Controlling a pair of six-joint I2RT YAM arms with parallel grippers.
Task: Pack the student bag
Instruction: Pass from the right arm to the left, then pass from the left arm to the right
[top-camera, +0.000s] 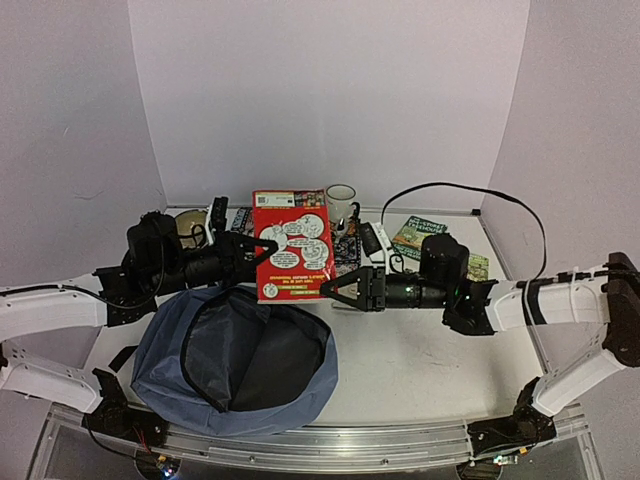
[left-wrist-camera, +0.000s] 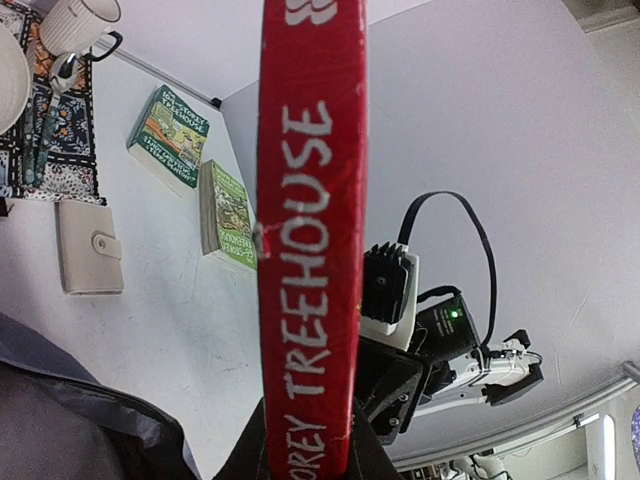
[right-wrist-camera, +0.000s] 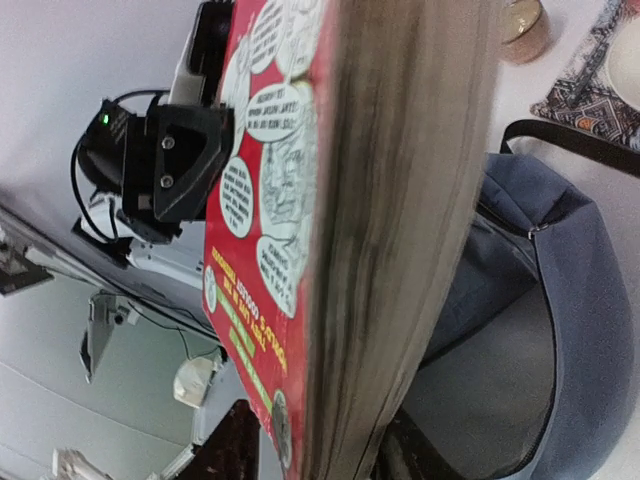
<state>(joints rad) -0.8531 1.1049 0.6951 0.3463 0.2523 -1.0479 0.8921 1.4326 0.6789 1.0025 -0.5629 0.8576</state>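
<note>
A white table (top-camera: 430, 370) sits in a booth of pale lilac walls (top-camera: 330, 90) on three sides. One blue bag (top-camera: 160, 350) lies unzipped at the table's near left, its mouth gaping and its dark lining showing. Just beyond its far rim one red book (top-camera: 292, 245) is held off the table, cover toward the near side. The left gripper (top-camera: 268, 248) is clamped on its spine. The right gripper (top-camera: 335, 290) straddles the page edge, but I cannot tell whether it presses or stands loose. Farther back lie two green books (left-wrist-camera: 172, 122) (left-wrist-camera: 228, 215) near each other, one white mug (top-camera: 340, 197), one cream wallet (left-wrist-camera: 90, 260) and one patterned cloth (left-wrist-camera: 60, 150).
</note>
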